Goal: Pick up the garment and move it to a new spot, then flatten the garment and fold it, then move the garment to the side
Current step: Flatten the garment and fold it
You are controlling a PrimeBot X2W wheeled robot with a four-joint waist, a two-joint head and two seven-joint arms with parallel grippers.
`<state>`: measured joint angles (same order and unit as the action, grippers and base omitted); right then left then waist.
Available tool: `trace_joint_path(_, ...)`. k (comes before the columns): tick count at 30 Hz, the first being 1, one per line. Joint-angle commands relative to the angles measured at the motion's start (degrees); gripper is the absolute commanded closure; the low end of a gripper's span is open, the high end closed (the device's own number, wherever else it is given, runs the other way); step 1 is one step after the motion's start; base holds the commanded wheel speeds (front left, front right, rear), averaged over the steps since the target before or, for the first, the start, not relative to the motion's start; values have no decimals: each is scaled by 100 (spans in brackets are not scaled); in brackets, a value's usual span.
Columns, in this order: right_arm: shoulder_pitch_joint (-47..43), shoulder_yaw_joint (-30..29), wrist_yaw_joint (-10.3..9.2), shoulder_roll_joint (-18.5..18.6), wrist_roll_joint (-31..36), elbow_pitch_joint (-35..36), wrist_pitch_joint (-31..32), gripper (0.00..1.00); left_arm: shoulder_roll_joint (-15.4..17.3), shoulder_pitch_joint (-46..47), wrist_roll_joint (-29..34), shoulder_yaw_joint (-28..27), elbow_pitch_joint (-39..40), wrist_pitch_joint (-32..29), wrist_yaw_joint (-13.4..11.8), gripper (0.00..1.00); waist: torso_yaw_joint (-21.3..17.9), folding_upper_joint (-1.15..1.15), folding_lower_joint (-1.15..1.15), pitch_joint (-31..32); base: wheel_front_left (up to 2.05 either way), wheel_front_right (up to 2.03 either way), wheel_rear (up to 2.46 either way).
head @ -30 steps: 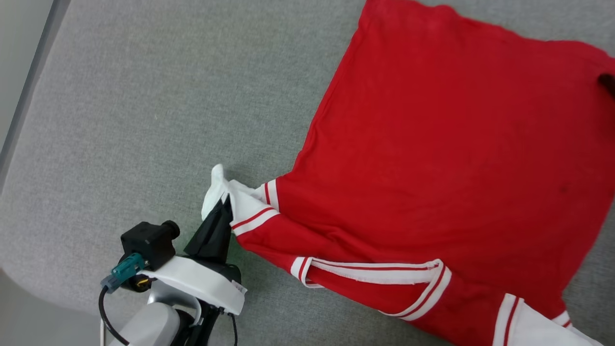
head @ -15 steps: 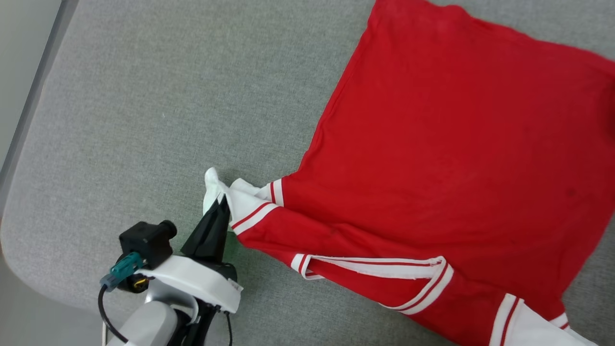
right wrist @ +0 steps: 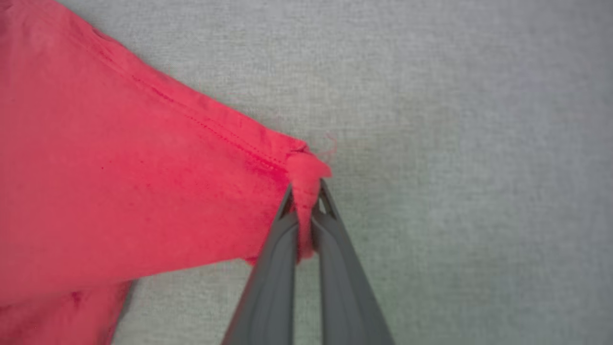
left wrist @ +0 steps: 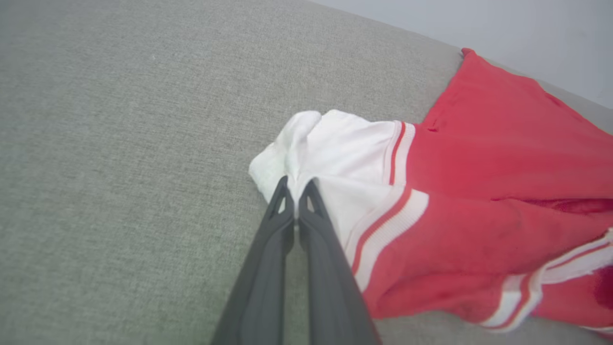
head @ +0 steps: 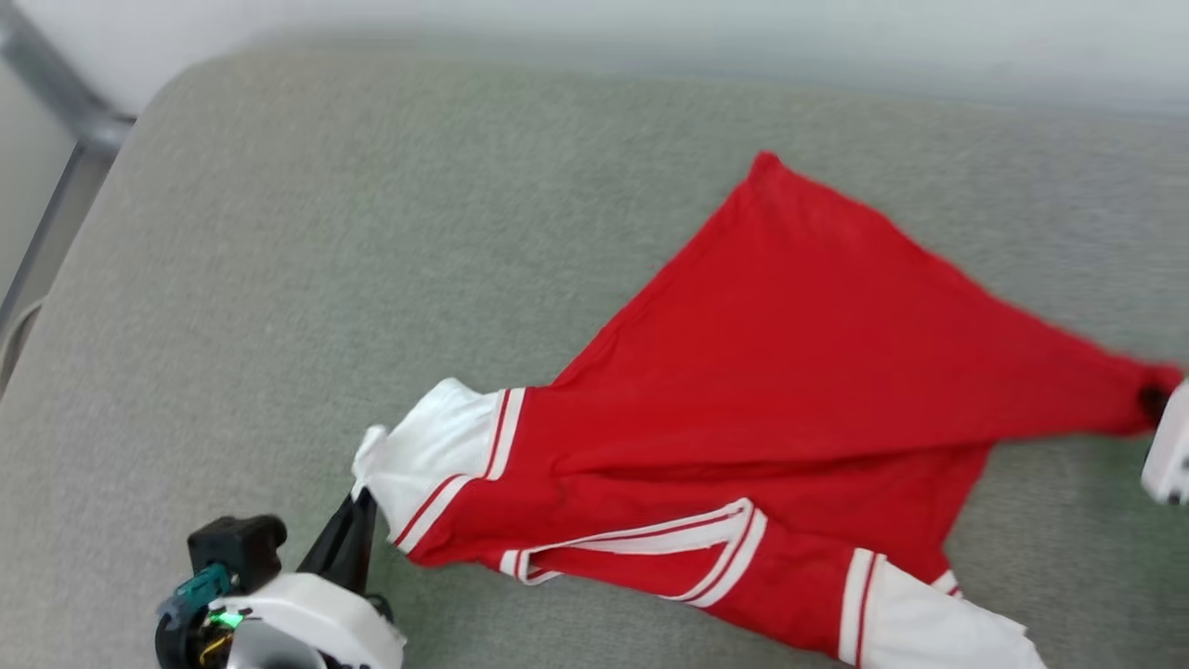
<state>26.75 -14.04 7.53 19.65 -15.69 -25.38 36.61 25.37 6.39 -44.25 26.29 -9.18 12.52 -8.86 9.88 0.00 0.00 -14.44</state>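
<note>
Garment feel: the garment point(head: 790, 372) looks like light, limp jersey. It should drape and stretch instead of keeping a shape, and a thin pinch may slip free.
Where to hold: a sleeve end or a hem corner likely serves best, since a pull from there spreads the cloth.
Left gripper point(left wrist: 297, 184): its fingers are pressed together on the bunched end of one white sleeve point(left wrist: 335, 153). The cloth bulges just past the tips.
Right gripper point(right wrist: 306, 189): its fingers are clamped on a red hem corner point(right wrist: 306, 165). A small tuft pokes out beyond the tips, and the red body spreads away to one side.
Between the fingers: the garment spans both grips, its body drawn to a point at the right fingers, over the grey cushion point(head: 279, 279).
Other sleeve point(head: 929, 623): it lies well apart from both pairs of fingers.
</note>
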Motion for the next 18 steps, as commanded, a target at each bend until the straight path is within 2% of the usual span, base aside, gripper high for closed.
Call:
trace_joint_path(1, -373, -62, -8, -121, -81, 196, -26, 100, 66, -116, -34, -21, -24, -28, -46, 100, -386, 0, 0, 394, 0, 0, 0)
trace_joint_path(2, -920, -165, -8, -286, -127, 545, -47, 100, 99, -248, -95, -48, -78, -62, -82, 100, -535, 0, 0, 560, 0, 0, 0)
trace_joint_path(11, -3143, -803, -8, -1287, -96, 1966, 55, 100, 209, -626, -280, -41, -311, -200, -51, 100, -919, 0, 0, 1024, 0, 0, 0)
trace_joint_path(14, -3694, -962, -8, -1559, -152, 2141, 152, 100, 217, -676, -295, -22, -361, -217, -46, 100, -956, 0, 0, 1120, 0, 0, 0)
trace_joint_path(18, -4178, -940, -9, -1668, -246, 2104, 114, 100, 227, -739, -279, 15, -394, -236, -97, 100, -983, 0, 0, 1211, 0, 0, 0)
